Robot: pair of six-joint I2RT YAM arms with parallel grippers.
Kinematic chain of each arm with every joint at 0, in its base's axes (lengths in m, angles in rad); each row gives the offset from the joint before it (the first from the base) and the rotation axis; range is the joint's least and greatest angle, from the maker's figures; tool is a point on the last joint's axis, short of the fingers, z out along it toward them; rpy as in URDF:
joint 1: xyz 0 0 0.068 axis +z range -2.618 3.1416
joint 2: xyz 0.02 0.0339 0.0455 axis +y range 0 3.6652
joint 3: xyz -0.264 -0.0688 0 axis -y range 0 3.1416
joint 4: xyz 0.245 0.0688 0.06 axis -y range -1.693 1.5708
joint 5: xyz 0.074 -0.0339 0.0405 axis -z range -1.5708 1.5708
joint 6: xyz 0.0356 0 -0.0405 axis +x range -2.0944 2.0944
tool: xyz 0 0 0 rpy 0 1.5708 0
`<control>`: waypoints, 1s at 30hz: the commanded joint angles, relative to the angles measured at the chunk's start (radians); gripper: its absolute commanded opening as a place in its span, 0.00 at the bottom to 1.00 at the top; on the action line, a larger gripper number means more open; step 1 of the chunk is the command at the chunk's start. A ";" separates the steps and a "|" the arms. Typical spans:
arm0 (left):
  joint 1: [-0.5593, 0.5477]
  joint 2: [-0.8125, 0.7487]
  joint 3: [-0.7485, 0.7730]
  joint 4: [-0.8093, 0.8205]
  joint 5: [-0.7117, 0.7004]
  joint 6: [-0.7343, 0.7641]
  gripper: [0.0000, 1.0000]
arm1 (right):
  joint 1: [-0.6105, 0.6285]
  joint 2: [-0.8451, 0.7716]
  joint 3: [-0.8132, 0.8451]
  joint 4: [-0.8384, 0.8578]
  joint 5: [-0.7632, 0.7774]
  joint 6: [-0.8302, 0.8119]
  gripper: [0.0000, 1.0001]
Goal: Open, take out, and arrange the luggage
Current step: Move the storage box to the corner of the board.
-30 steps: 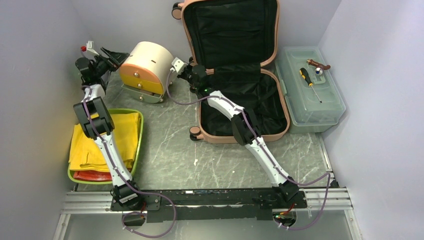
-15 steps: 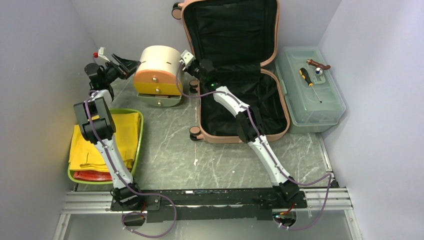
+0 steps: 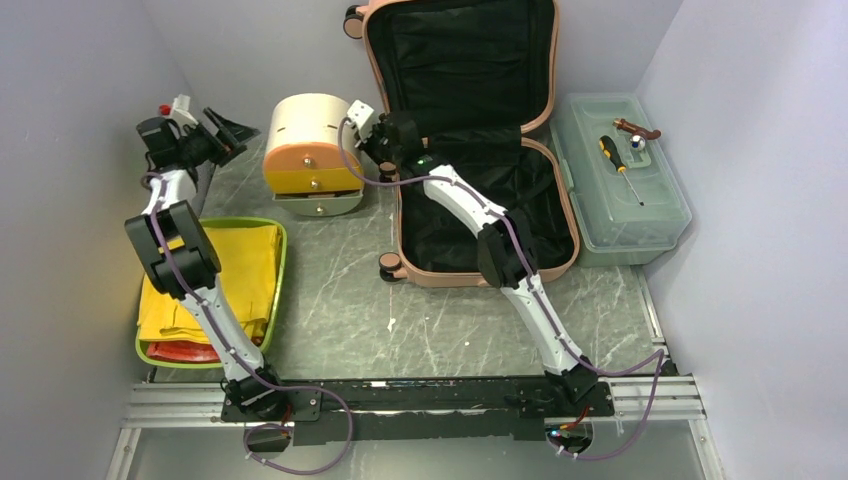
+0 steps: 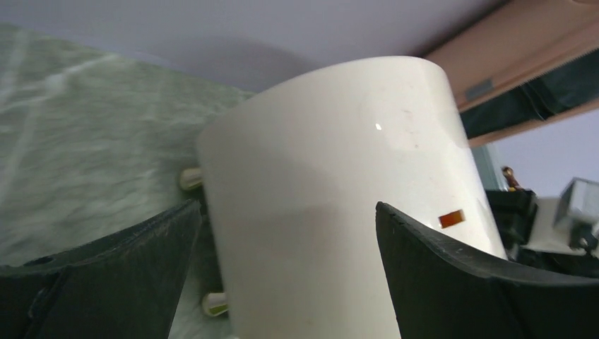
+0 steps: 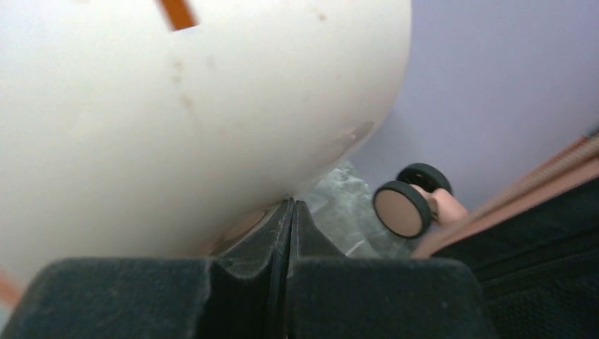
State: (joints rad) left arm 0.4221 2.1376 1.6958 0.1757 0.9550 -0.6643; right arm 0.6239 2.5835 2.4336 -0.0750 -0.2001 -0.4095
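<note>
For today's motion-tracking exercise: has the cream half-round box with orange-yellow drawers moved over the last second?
Yes. The cream half-round box has shifted right, closer to the salmon-pink hard-shell suitcase, its drawers turned toward the arms' bases.

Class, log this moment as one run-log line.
luggage: open | drawer box: beside luggage | left gripper: open, facing drawer box | right gripper: shut, tips at drawer box

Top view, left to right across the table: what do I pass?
In order: green tray → cream drawer box → luggage → toolbox.
</note>
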 commanded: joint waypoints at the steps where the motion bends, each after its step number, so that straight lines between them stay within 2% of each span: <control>1: 0.082 -0.066 0.033 -0.167 -0.055 0.127 0.99 | 0.123 -0.060 -0.041 -0.011 -0.036 0.023 0.00; 7: 0.095 -0.110 -0.022 -0.222 -0.054 0.194 0.99 | 0.159 -0.078 -0.074 0.020 0.124 -0.003 0.00; 11: 0.095 -0.132 -0.035 -0.226 -0.015 0.181 0.99 | 0.151 -0.137 -0.088 -0.023 0.249 -0.015 0.00; 13: 0.095 -0.151 -0.037 -0.238 0.002 0.187 0.99 | 0.139 -0.189 -0.084 -0.094 0.255 -0.022 0.00; 16: 0.096 -0.206 -0.071 -0.232 0.006 0.206 0.99 | 0.128 -0.285 -0.124 -0.244 0.209 -0.046 0.00; 22: 0.128 -0.282 -0.119 -0.217 -0.023 0.174 0.99 | 0.130 -0.440 -0.353 -0.412 -0.039 -0.124 0.00; 26: 0.189 -0.319 -0.122 -0.199 0.006 0.093 0.99 | 0.168 -0.435 -0.422 -0.512 -0.201 -0.250 0.00; 30: 0.230 -0.419 -0.144 -0.272 0.001 0.166 0.99 | 0.221 -0.391 -0.423 -0.477 -0.189 -0.267 0.00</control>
State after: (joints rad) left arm 0.6064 1.8523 1.5707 -0.0582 0.9340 -0.5350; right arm 0.7826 2.1265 2.0338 -0.4904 -0.3027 -0.6029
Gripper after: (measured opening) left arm 0.992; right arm 0.005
